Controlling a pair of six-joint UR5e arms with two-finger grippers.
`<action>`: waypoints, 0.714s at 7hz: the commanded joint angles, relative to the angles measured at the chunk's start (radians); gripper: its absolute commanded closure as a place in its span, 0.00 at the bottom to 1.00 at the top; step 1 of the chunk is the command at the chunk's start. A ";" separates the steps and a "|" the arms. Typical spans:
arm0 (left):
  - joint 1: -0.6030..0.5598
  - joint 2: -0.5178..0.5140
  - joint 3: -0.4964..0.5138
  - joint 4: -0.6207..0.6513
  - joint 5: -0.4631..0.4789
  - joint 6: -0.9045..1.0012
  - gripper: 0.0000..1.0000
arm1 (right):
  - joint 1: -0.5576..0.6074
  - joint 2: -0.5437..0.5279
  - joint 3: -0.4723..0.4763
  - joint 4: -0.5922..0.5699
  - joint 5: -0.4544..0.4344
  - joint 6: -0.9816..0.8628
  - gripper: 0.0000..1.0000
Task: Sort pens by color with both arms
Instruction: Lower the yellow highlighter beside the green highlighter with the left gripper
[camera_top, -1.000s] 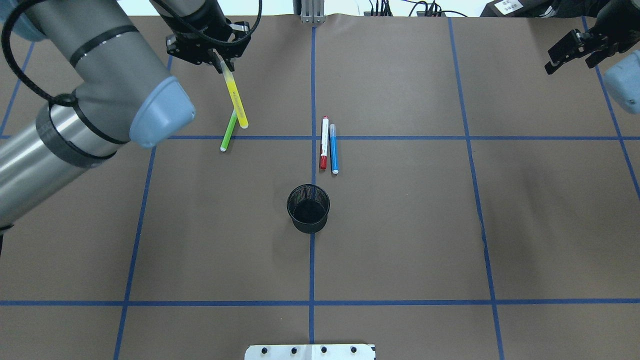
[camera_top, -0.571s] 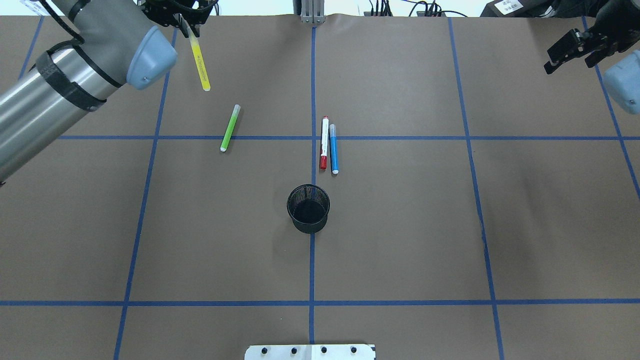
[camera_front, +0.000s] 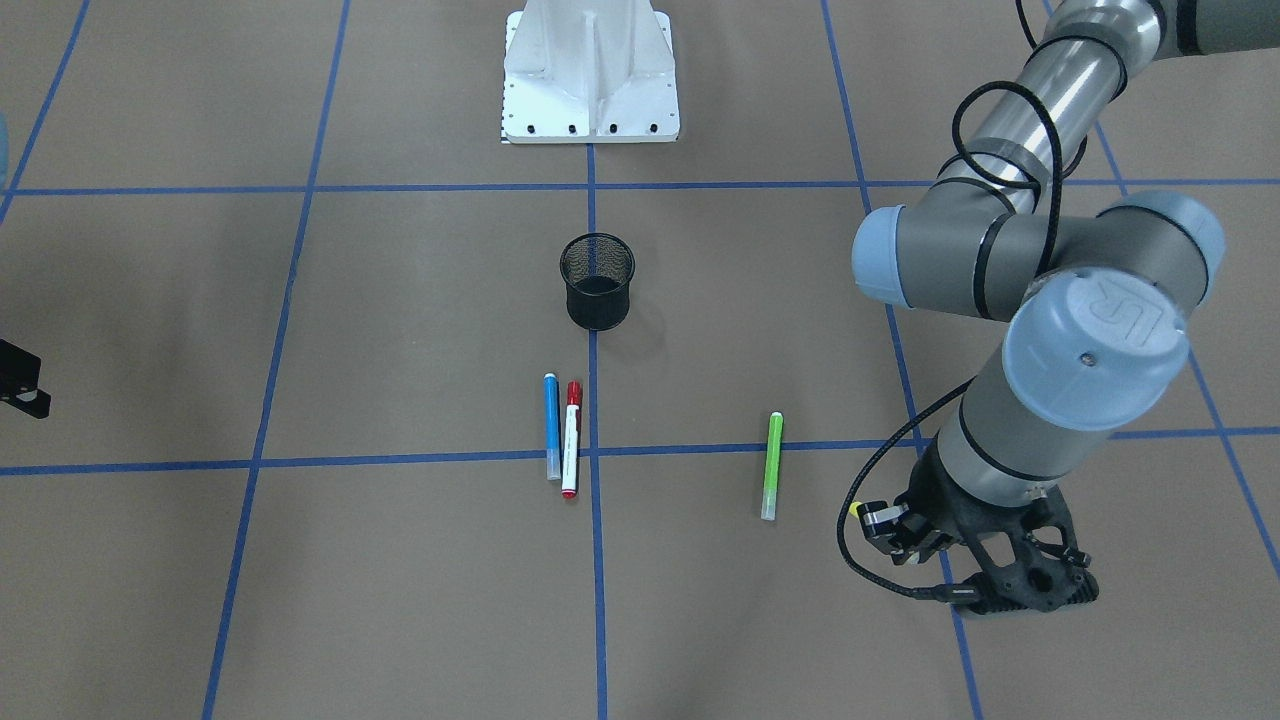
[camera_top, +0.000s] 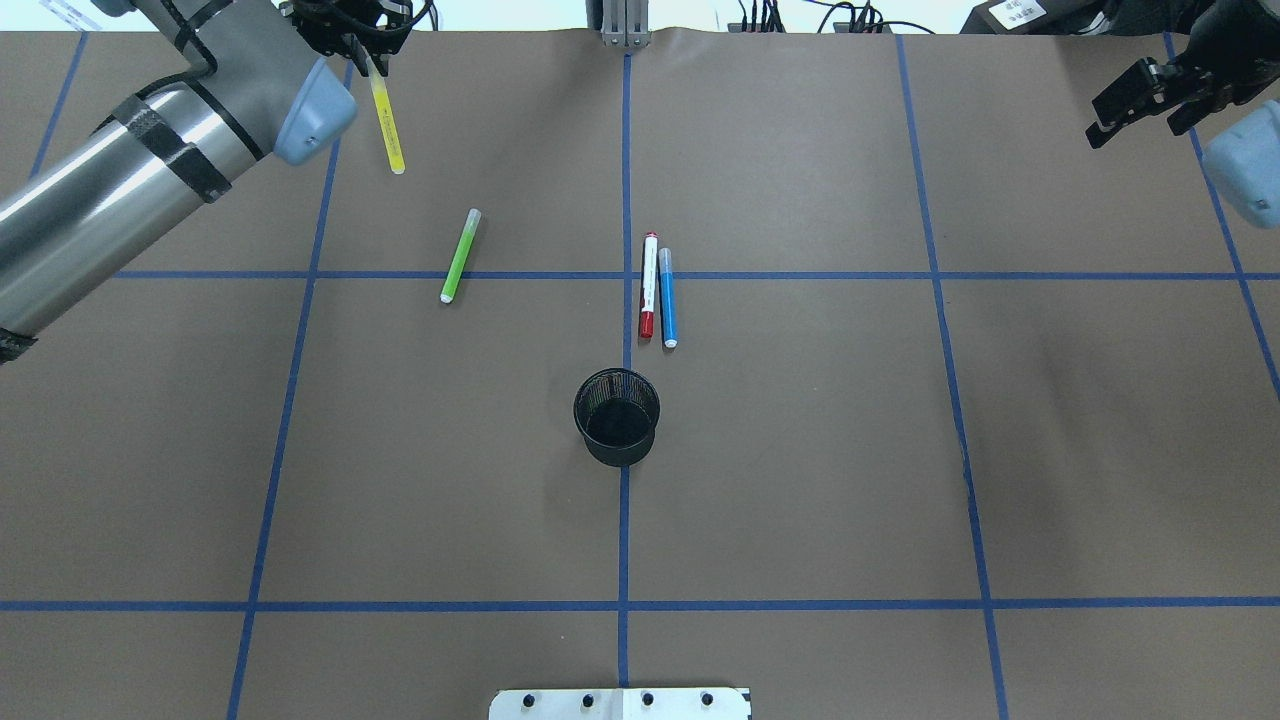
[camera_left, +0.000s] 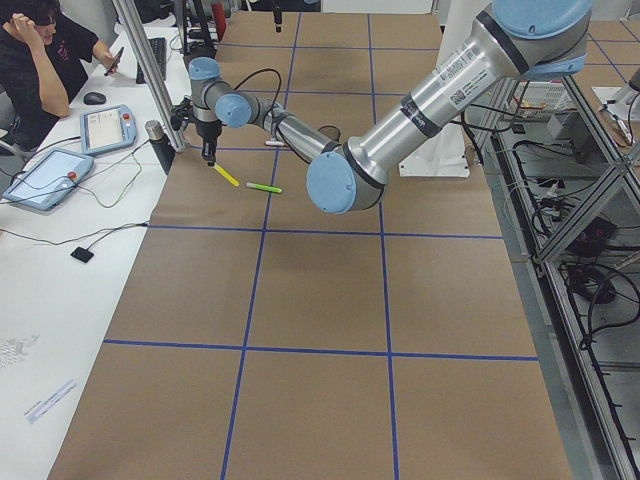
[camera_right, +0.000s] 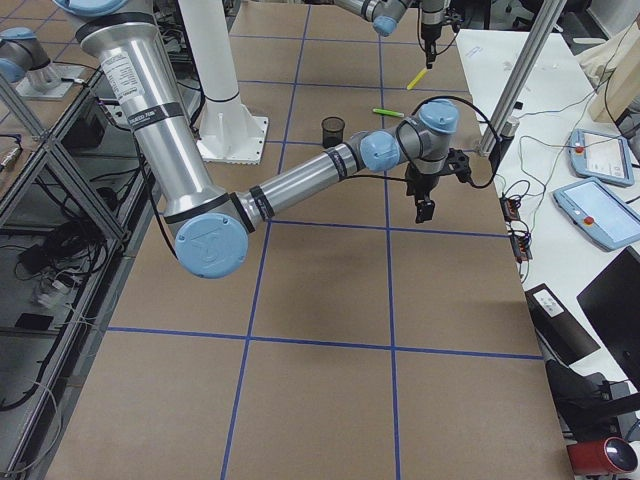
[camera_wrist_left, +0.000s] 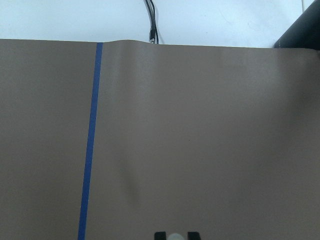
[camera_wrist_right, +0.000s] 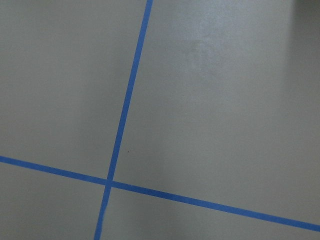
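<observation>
Hanging from the left gripper, the yellow pen is pinched at its top end between closed fingers and slants down over the far left part of the table; whether its lower tip touches the brown paper I cannot tell. Its pale end shows between the fingers at the bottom of the left wrist view. The green pen lies flat nearby, apart from the yellow one, crossing a blue tape line. The red and white pen and the blue pen lie side by side just right of the centre line. A black mesh cup stands upright closer to the robot. The right gripper hovers over the far right corner, jaws spread, holding nothing
</observation>
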 joint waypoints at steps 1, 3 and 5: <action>0.046 0.004 0.021 -0.013 0.003 -0.001 1.00 | -0.002 -0.001 -0.001 0.000 0.000 0.000 0.01; 0.108 0.007 0.021 -0.033 0.031 -0.044 1.00 | -0.008 0.000 -0.002 0.000 0.000 0.000 0.01; 0.122 0.019 0.018 -0.035 0.031 -0.046 1.00 | -0.015 0.000 -0.002 0.000 0.000 0.000 0.01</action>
